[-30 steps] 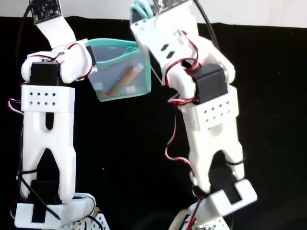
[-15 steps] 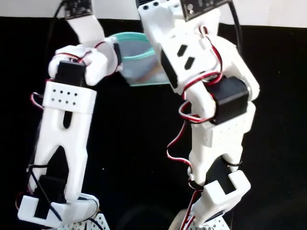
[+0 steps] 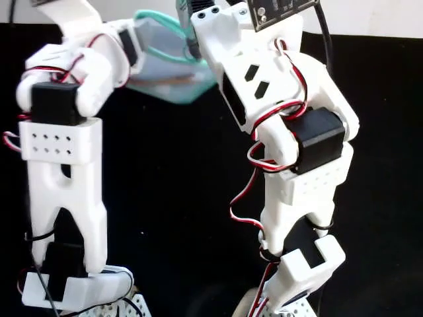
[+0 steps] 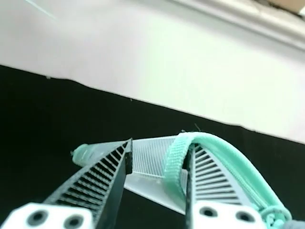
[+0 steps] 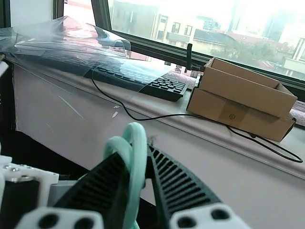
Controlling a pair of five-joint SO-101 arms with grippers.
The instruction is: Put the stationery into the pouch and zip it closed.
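Over the last second the left arm has swung out and back toward its own side. The pouch, which had hung with its clear face to the high camera, has been carried up and now hangs tilted, with that face still broadly in view. The left hand [image 4: 158, 145] is closed only part of the way, its two ribbed fingers standing apart with an end of the translucent pouch [image 4: 147, 160] and a fold of its teal edging [image 4: 174, 164] loose between them. The right hand [image 5: 138, 151] is nearly shut, clamped on a teal loop [image 5: 136, 136] that rises between its fingertips. From the high view this loop appears to belong to the pouch's far end. The pouch is therefore held off the black table [image 3: 165, 198], hanging between the two hands near the upper part of the high view. Its long axis runs from the left hand across to the right. A thin brownish streak [image 3: 175, 80] inside it is probably a piece of stationery, though too blurred to name. Whether the zip is open or closed cannot be told. Loading looks done, so the closing step is likely in hand. It depends on the loop lying at the end opposite the left hand. The right hand is the one on the loop, so it would draw along the teal edge once the left anchors the other end.
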